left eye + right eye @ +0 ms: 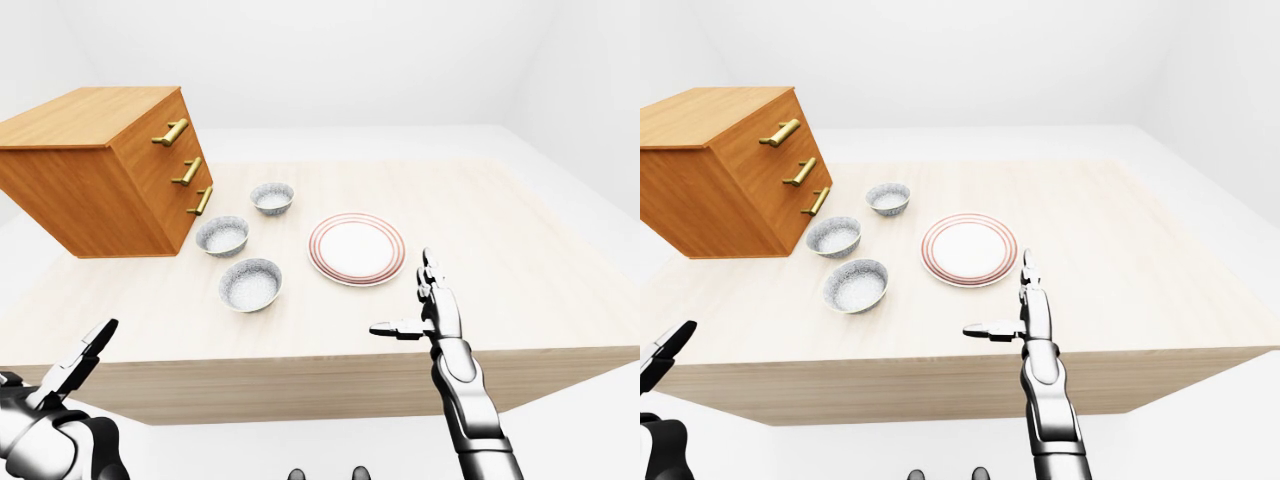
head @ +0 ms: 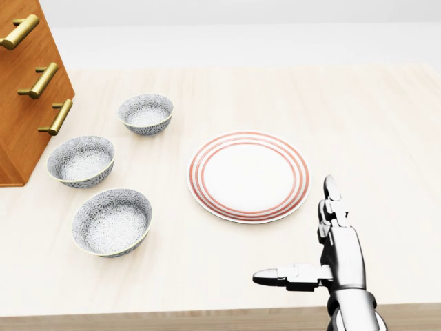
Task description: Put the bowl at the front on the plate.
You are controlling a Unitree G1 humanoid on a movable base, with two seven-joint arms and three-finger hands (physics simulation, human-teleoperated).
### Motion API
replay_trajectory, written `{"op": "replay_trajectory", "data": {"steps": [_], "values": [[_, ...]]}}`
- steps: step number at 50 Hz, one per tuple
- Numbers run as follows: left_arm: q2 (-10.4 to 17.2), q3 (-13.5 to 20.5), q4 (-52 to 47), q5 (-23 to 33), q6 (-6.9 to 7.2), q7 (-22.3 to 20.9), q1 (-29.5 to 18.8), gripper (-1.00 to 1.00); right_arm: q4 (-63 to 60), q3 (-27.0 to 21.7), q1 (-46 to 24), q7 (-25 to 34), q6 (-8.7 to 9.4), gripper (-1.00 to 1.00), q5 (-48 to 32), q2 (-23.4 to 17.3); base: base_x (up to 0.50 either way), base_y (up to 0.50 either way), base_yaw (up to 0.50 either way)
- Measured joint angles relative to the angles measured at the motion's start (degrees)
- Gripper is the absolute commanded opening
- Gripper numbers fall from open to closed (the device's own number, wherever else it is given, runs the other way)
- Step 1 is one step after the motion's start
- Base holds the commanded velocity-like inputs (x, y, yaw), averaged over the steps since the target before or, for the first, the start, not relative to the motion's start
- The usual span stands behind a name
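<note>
We are at the approach, nothing grasped. Our right hand (image 2: 324, 238) hovers with fingers spread wide at five o'clock of the red-ringed white plate (image 2: 249, 176); our left hand (image 1: 75, 365) is open. The nearest grey patterned bowl (image 2: 112, 221), at the plate's eight o'clock, needs reaching next.

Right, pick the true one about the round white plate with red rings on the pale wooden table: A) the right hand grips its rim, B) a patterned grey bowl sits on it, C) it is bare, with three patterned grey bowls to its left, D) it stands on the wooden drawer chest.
C: the round white plate with red rings holds nothing, and the three patterned grey bowls stand left of it in the head view.
</note>
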Motion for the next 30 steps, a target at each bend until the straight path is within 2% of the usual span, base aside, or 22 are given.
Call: {"op": "replay_trajectory", "data": {"steps": [13, 20, 30], "values": [[0.0, 0.2, -0.6, -0.6, 0.00, 0.0, 0.0, 1.00, 0.1, 0.2, 0.0, 0.5, -0.38, 1.00, 0.0, 0.0, 0.01, 0.00, 0.00], [-0.3, 0.4, -1.0, -0.7, 0.00, 0.0, 0.2, 1.00, -0.2, 0.3, 0.1, 0.8, -0.22, 1.00, -0.1, 0.0, 0.26, 0.00, 0.00], [-0.1, 0.5, -0.9, -1.1, 0.00, 0.0, 0.0, 1.00, -0.4, 0.5, 0.3, 1.2, -0.37, 1.00, -0.4, 0.0, 0.45, 0.00, 0.00]]}}
